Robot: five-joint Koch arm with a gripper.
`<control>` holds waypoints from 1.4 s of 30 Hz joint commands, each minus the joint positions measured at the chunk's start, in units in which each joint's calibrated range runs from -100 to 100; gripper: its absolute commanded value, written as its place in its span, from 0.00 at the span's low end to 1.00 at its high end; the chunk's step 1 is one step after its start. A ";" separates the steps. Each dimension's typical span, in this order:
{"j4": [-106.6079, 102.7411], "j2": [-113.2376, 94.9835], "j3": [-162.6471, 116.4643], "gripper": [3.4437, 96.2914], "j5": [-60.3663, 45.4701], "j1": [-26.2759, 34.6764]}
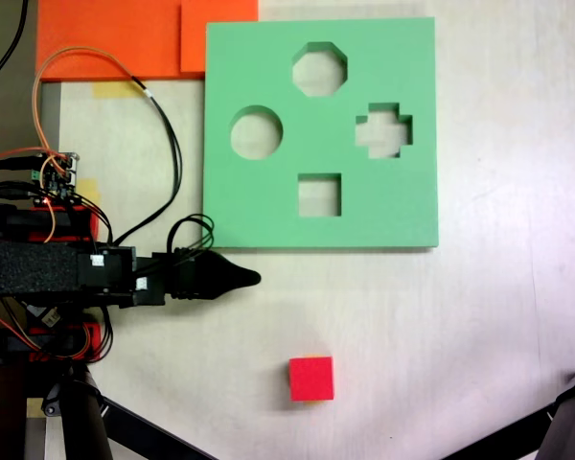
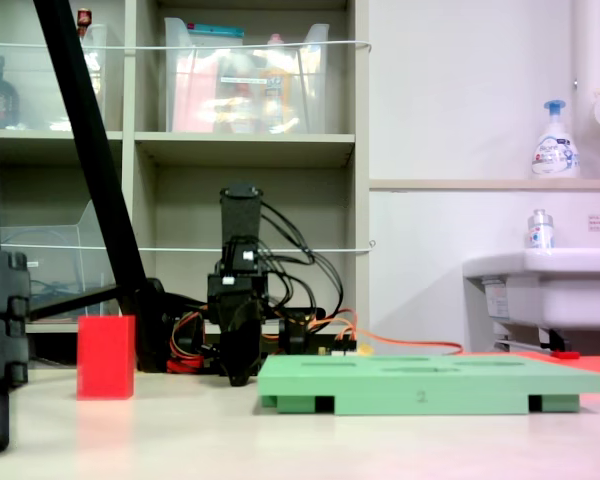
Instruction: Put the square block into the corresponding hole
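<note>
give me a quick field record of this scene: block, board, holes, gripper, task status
block: square block, red, alone on the table, below the board in the first exterior view
board: green foam board, flat on the table
holes: octagon, circle, cross, and the square hole, all empty
gripper: gripper, near the board's lower left corner, holding nothing, looks closed
task status: block not yet picked up

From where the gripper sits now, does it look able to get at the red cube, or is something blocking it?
Probably yes. In the first exterior view the gripper points across bare table, and the red cube stands alone, apart from the green foam board. Nothing lies between them. Whether the arm extends that far cannot be told.
</note>
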 commanded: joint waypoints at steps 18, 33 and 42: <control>-5.79 -0.55 -1.37 0.50 -0.24 -0.05; -2.52 -0.55 -1.37 0.49 18.66 -5.32; -59.04 6.86 45.79 0.45 31.70 -10.31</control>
